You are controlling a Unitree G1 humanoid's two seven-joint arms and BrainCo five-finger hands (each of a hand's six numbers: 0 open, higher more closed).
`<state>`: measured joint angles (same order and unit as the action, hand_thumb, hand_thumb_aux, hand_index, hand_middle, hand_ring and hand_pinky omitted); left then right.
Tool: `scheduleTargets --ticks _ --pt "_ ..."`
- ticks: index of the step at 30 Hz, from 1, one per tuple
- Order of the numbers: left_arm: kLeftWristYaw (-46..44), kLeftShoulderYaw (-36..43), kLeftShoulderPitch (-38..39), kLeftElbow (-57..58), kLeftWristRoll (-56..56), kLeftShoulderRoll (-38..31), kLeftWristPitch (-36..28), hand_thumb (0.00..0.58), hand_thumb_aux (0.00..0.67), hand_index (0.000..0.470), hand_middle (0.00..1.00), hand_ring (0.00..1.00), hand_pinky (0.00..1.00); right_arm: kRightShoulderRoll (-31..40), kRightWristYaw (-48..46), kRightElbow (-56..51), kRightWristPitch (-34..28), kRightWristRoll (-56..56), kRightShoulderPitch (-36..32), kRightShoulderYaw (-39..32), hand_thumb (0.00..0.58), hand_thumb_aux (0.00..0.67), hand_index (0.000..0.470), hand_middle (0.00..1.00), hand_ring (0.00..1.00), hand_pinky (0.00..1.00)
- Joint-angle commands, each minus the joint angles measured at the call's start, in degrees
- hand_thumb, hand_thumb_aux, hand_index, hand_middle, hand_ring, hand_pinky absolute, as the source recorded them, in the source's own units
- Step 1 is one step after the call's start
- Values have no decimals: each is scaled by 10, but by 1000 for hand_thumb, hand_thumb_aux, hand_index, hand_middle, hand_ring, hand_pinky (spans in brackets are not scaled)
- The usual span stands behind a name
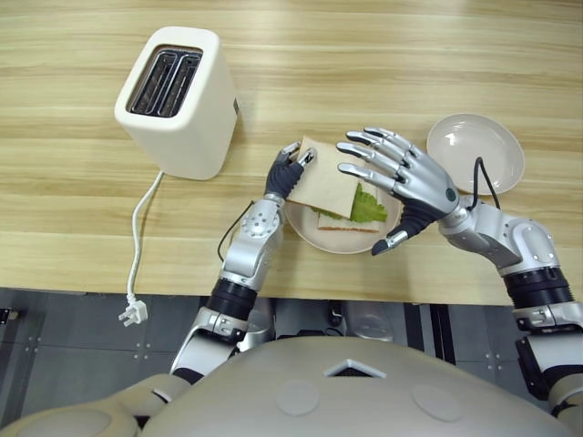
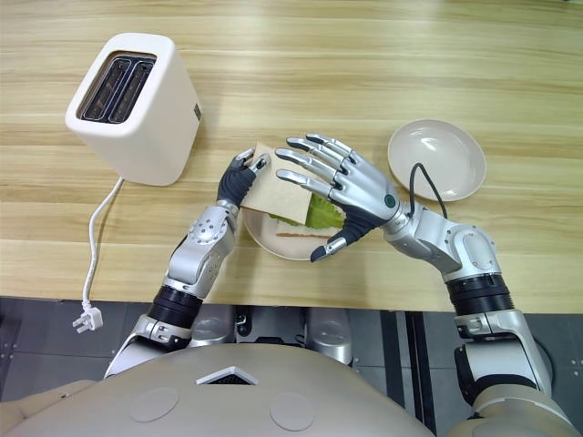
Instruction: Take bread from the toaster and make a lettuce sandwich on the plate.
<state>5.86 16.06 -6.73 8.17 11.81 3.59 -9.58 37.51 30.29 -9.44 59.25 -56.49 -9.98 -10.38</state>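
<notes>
A white toaster (image 1: pixel 178 98) stands at the back left with both slots dark. In front of me a round plate (image 1: pixel 310 231) holds a bread slice with green lettuce (image 1: pixel 368 206) on it. My left hand (image 1: pixel 284 173) is shut on a second bread slice (image 1: pixel 321 186), holding it tilted over the lettuce by its left edge. My right hand (image 1: pixel 401 175) hovers open over the right side of the plate, fingers spread and pointing left, hiding part of the sandwich.
An empty white bowl (image 1: pixel 477 147) sits to the right behind my right wrist. The toaster's white cord and plug (image 1: pixel 130 314) trail off the table's front edge at the left. Bare wooden tabletop lies behind the plate.
</notes>
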Motion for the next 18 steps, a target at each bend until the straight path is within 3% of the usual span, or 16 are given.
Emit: scheduleTargets --ticks 1,10,18 --pt "11 27 -7 -27 16 110 -16 580 670 460 1000 1000 1000 7 10 -6 -4 -5 0 -2 0 0 0 0 0 0" --pt "14 62 2 -17 43 123 -26 580 670 460 1000 1000 1000 9 19 -9 -6 -4 -3 -7 0 0 0 0 0 0" --pt "21 81 -15 64 45 142 -6 580 670 460 1000 1000 1000 29 0 -34 5 -20 -19 -40 0 0 0 0 0 0"
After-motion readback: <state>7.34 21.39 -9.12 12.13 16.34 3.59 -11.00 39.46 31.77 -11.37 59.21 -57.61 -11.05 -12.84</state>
